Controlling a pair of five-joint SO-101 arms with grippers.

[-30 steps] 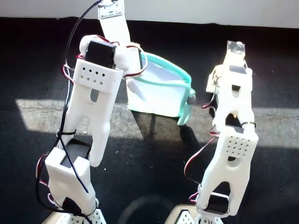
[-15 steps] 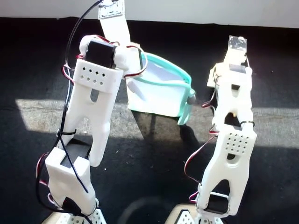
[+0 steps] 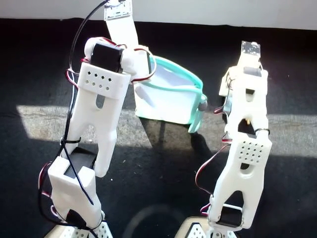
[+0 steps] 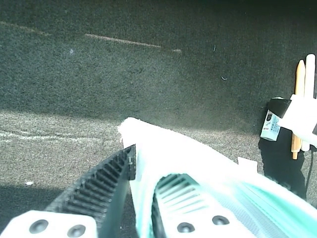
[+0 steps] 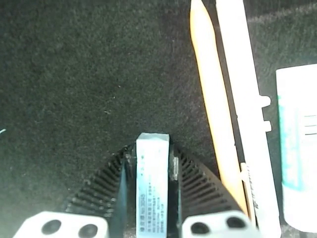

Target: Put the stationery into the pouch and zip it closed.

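My right gripper (image 5: 151, 152) is clenched on a small labelled eraser (image 5: 151, 198) down at the dark mat (image 5: 64, 74), while my left gripper (image 4: 145, 167) pinches the rim of the teal-edged pouch (image 4: 208, 163), holding its mouth open. An orange pencil (image 5: 210, 89), a white pen (image 5: 242, 84) and a white-and-teal tube (image 5: 297, 134) lie side by side just beside the eraser, so I judge the packing barely begun: these pieces are all to load, then the zip to close

Seen from above, the left arm (image 3: 96, 109) covered the left corner of the pouch (image 3: 168, 99), and the right arm (image 3: 247, 134) hid the worktop (image 3: 49, 59) beneath it. At the right wrist, the pen (image 5: 245, 99) and the gripped eraser (image 5: 152, 183) ran off the picture's edge.
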